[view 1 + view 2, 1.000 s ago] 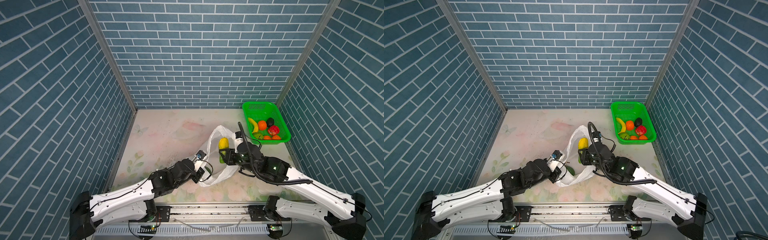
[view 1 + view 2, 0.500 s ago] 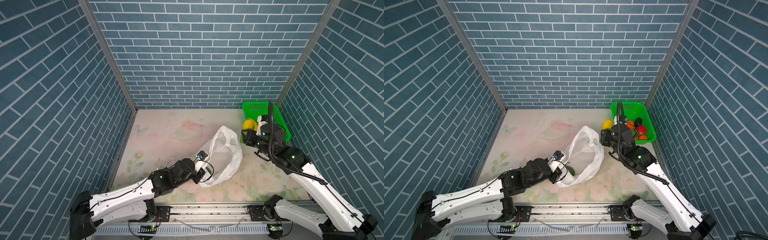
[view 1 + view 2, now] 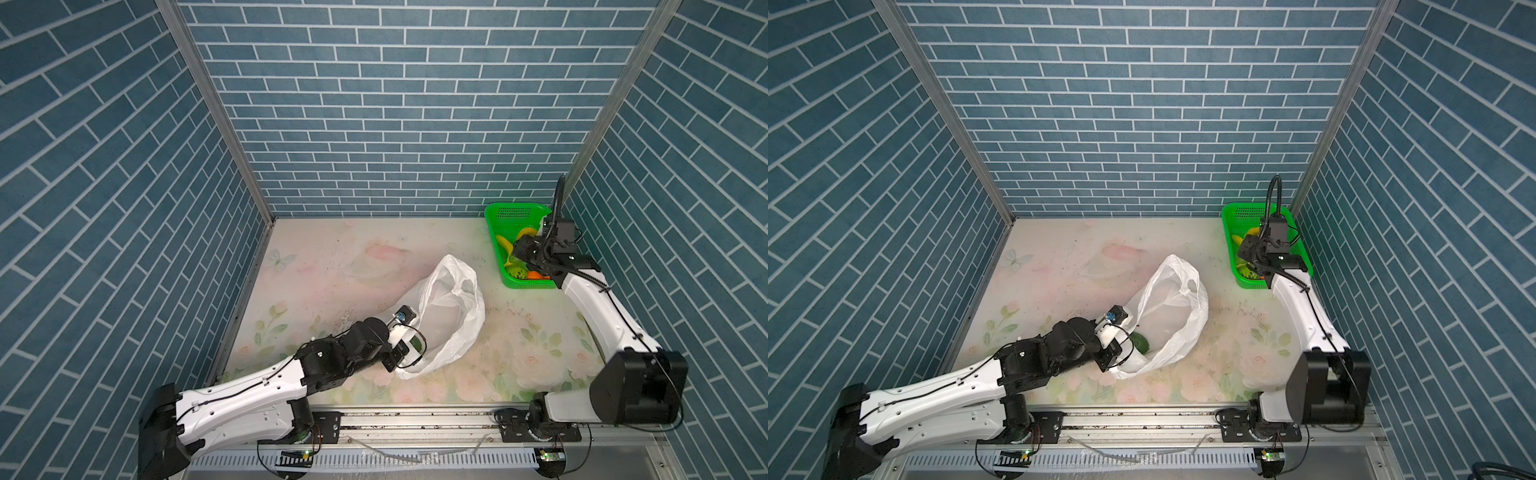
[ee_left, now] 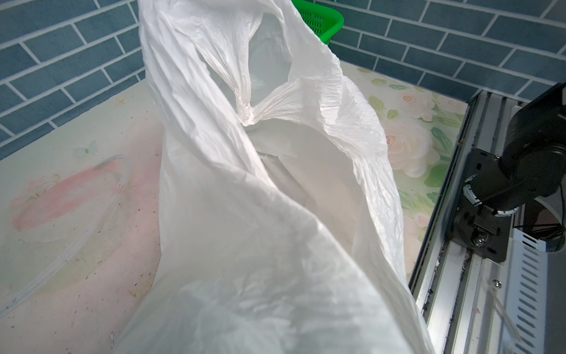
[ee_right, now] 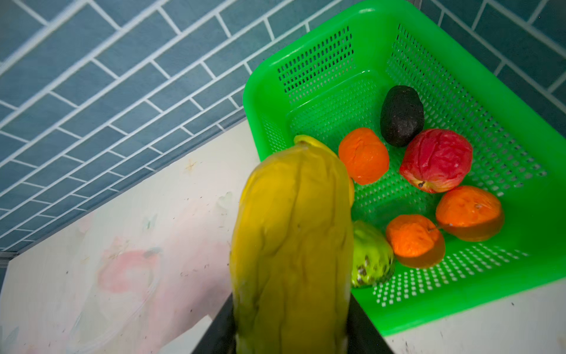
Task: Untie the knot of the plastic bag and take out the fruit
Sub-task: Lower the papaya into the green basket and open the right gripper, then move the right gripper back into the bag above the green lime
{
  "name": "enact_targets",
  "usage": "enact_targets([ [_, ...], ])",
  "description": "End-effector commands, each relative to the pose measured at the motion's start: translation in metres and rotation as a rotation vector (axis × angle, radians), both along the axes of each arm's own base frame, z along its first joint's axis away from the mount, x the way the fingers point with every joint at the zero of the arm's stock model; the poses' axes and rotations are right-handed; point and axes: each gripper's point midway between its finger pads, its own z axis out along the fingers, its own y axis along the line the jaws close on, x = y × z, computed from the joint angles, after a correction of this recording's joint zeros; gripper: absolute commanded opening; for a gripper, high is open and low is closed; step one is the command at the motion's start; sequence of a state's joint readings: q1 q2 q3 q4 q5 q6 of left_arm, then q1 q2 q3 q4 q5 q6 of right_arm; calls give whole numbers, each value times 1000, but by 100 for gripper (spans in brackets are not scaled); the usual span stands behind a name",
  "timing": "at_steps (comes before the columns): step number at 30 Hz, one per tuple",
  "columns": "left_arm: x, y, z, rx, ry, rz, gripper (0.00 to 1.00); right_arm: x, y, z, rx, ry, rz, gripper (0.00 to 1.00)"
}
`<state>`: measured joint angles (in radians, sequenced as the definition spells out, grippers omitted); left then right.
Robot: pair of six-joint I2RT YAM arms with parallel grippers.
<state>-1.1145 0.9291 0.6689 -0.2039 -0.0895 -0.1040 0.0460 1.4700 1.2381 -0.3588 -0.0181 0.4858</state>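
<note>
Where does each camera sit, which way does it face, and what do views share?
Top views: high in front, looking down on table, bag, basket; left arm, right arm show.
Left wrist: on left arm, facing the bag's mouth; right arm's base shows.
Right wrist: above the basket; fingers hold the mango.
Shared: both wrist views see the basket.

The left arm (image 3: 249, 390) and right arm (image 3: 598, 307) wore glossy white shells between black joint housings, with thin black cables clipped along them. A ribbed black hose (image 3: 558, 199) stood at 12 o'clock of the black right gripper (image 3: 524, 249). The right arm's black base bracket (image 4: 490, 236) showed 1 silver screw.
</note>
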Motion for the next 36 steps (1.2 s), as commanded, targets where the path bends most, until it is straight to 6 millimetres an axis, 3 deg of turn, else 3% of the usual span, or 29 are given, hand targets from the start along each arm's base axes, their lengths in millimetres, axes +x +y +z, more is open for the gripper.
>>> enact_targets([
  [1,-4,6,10,1,-5,-8,0,44,-3,22,-22,-100,65,46],
  [7,-4,18,13,4,-12,27,0,101,-18,-14,-67,-8,75,46],
  [12,-2,30,13,3,-15,69,0,133,-26,-42,-86,64,85,47],
  [15,-2,36,13,5,-21,88,0,146,-30,-57,-88,106,86,53],
  [17,-2,38,13,6,-24,94,0,152,-31,-66,-89,132,89,63],
  [22,-2,41,11,14,-22,99,0,154,-31,-67,-88,140,82,77],
  [27,-3,43,10,16,-20,102,0,147,-31,-64,-81,141,75,81],
  [33,-3,44,10,16,-23,100,0,125,-25,-45,-61,115,68,81],
  [36,-3,43,9,13,-18,99,0,105,-7,-29,-26,98,110,81],
])
